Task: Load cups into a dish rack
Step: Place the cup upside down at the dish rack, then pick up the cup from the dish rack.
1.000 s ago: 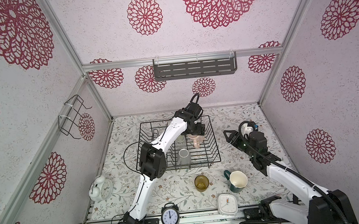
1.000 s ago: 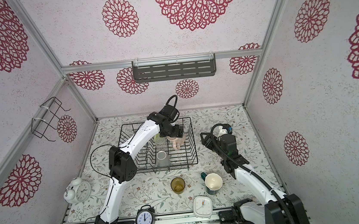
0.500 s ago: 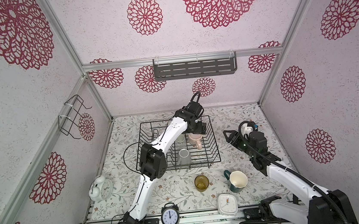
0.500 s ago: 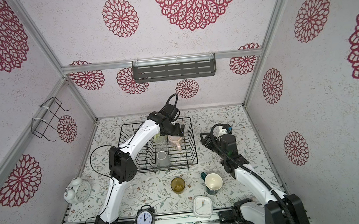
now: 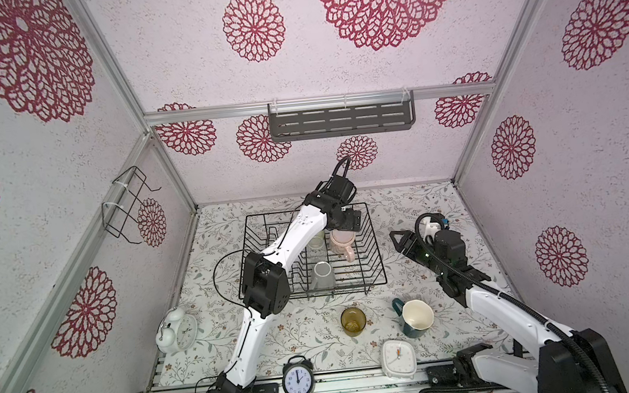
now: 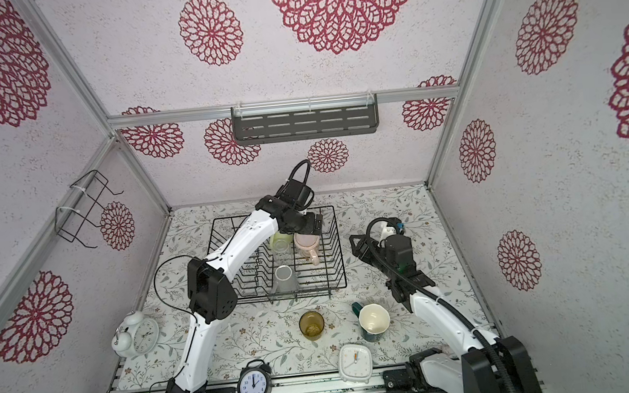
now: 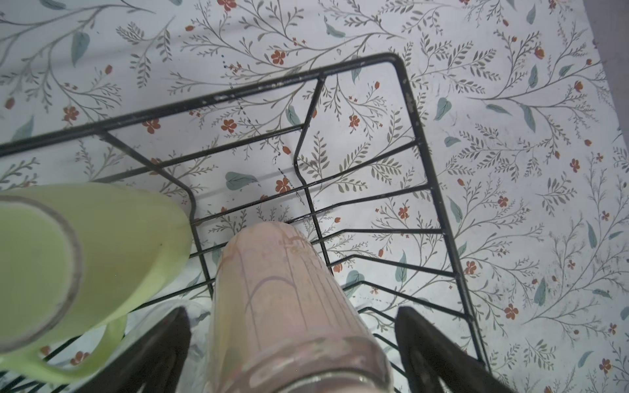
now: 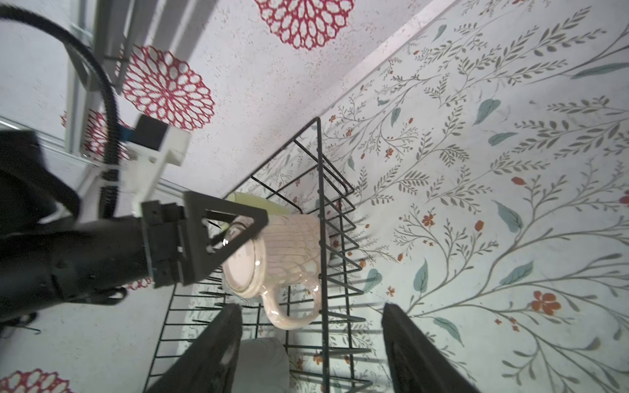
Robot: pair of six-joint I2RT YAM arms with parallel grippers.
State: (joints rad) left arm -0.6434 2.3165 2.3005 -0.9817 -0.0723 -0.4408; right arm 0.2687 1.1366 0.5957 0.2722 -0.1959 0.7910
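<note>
The left pincer (image 5: 345, 222) hangs over the far right part of the dish rack (image 5: 375, 239). Its jaws are fully apart, one on each side of the pink mug (image 5: 340, 240), and in the left wrist view I see a gap on both sides, so it holds nothing. The mug stands upside down on the wires, its handle toward the near side. The right pincer (image 5: 399, 238) hovers just beside the rack's right wall, partly open and empty.

I count six cups. Four are in the rack: the pink mug, the yellow-green mug (image 7: 112, 234) just beside it, the clear glass (image 5: 316, 250) and the grey mug (image 5: 323, 275) nearer the front. Two stand on the counter (image 5: 298, 333) in front of the rack, mouth up: the amber tumbler (image 5: 353, 321) and the dark teal mug (image 5: 417, 315). There are also three clocks: a white bell clock (image 5: 178, 330), a black bell clock (image 5: 298, 378) and a square white clock (image 5: 398, 356).

I judge the mugs to be stiff, rather heavy and smooth-glazed, so they may slip and can chip against the wires. The wall at the rim, away from the handle, looks the best place to take them. The tumbler is probably lighter but fragile and slippery; a hold across its body, or one finger inside the rim, seems safest.
</note>
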